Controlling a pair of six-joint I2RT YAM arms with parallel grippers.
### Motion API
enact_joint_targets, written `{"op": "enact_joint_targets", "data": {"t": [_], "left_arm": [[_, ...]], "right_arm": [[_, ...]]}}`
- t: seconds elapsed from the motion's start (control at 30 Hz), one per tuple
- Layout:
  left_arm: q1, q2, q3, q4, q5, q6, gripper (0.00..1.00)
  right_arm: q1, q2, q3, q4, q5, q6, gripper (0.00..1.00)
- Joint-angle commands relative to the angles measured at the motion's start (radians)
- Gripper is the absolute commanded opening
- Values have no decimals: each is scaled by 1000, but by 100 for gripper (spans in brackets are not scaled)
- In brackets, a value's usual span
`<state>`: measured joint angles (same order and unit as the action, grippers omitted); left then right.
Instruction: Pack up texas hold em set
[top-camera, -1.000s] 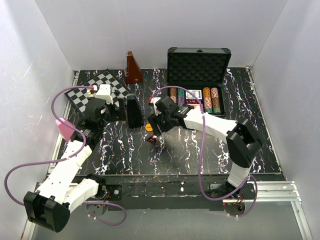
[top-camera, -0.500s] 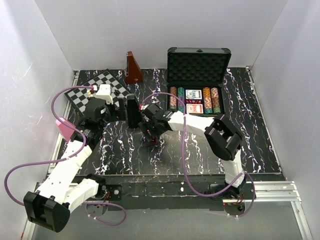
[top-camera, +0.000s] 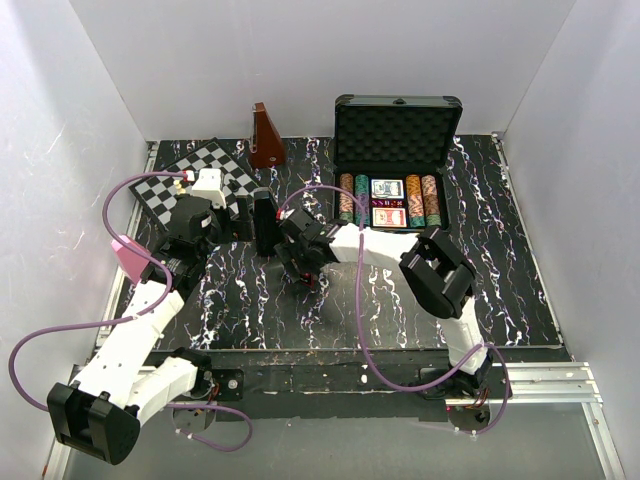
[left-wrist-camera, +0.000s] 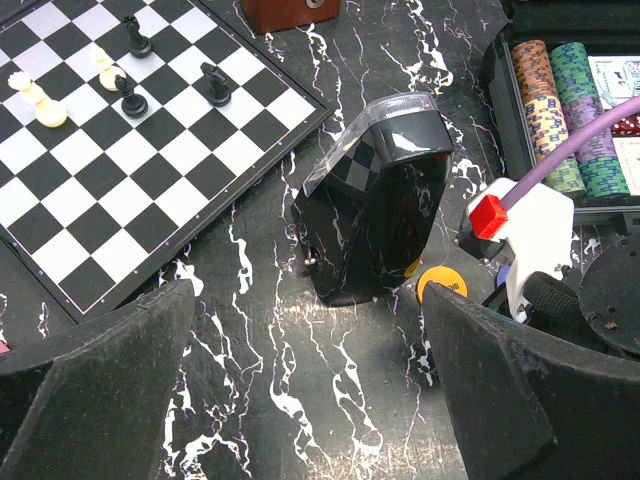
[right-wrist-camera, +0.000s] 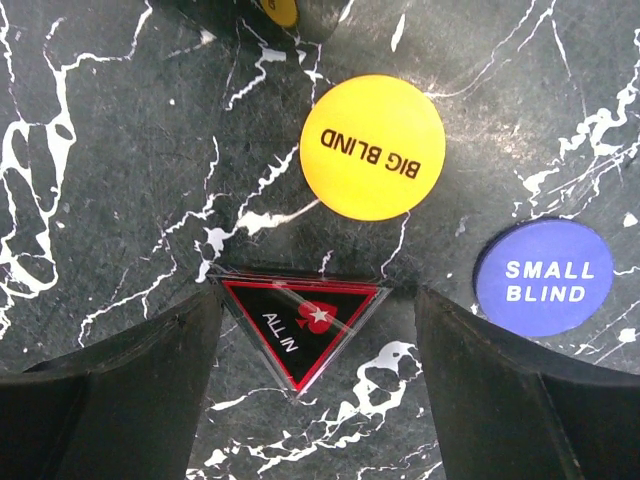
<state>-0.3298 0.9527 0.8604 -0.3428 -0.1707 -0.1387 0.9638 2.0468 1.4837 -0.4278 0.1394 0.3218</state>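
The black case (top-camera: 398, 118) stands open at the back right, with striped chip rows (top-camera: 347, 197) and card decks (top-camera: 387, 188) in its tray. My right gripper (top-camera: 303, 268) is open and low over the table, one finger on each side of a black-and-red triangular "ALL IN" marker (right-wrist-camera: 300, 325) without touching it. A yellow "BIG BLIND" button (right-wrist-camera: 372, 147) and a blue "SMALL BLIND" button (right-wrist-camera: 543, 277) lie just beyond it. My left gripper (left-wrist-camera: 305, 390) is open and empty, facing a glossy black upright box (left-wrist-camera: 375, 205).
A chessboard (top-camera: 195, 180) with a few pieces lies at the back left. Behind it stands a brown pyramid-shaped object (top-camera: 265, 138). A pink thing (top-camera: 128, 255) sits by the left wall. The right arm's purple cable (left-wrist-camera: 575, 150) crosses near the case.
My right arm has swung left and down over the buttons, now covering them in the top view, and its jaws have spread a little wider. The left arm has not moved.
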Motion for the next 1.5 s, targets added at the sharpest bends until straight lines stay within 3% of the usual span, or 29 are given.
{"op": "enact_joint_targets", "data": {"t": [0.0, 0.93, 1.47], "left_arm": [[-2, -23, 2, 11, 7, -2, 98], [-2, -25, 2, 10, 5, -2, 98], [-2, -34, 3, 10, 7, -1, 98]], "right_arm": [[13, 19, 47, 29, 34, 23, 84], [59, 93, 205, -130, 212, 258, 84], [61, 170, 270, -172, 218, 283, 83]]}}
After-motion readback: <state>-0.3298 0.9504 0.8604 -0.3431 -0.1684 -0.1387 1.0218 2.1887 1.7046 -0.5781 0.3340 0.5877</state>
